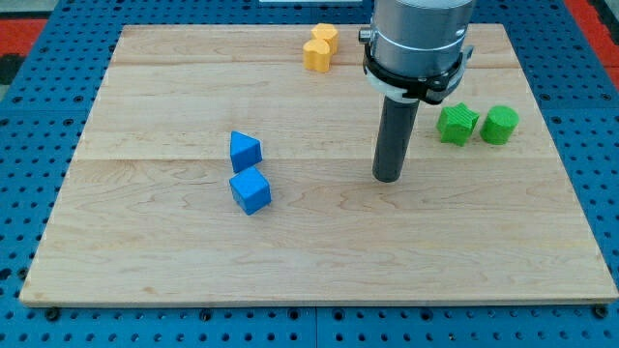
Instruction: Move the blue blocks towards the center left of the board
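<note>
A blue triangular block lies left of the board's middle. A blue cube sits just below it, nearly touching. My tip rests on the wooden board right of the middle, well to the right of both blue blocks and apart from them.
Two yellow blocks sit together at the view's top, left of the arm. A green star-shaped block and a green round block lie right of my tip. The board is edged by a blue pegboard.
</note>
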Motion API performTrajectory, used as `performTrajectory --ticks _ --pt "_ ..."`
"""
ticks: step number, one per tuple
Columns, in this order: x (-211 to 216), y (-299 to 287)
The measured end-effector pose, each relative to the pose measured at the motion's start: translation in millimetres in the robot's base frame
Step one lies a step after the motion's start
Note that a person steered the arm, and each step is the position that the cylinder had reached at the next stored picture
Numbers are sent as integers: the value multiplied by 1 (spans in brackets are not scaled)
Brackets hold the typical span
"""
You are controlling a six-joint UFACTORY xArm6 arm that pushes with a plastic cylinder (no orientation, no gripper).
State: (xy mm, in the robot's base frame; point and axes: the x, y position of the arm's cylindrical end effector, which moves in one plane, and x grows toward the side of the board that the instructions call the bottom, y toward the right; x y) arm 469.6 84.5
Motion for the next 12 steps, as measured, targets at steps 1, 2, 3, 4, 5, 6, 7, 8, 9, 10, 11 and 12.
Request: performTrajectory --ticks 1,2,3,4,5,6,7,8,9,10,11,12 --pt "5 -12" --pt "6 -26" --pt "5 -41" --pt "5 -58" --pt "5 -69" --pt "5 -75" --pt "5 -79" --pt "5 -82" --pt "10 -97" --pt "17 -101" --pt "19 -104" --pt "39 -106"
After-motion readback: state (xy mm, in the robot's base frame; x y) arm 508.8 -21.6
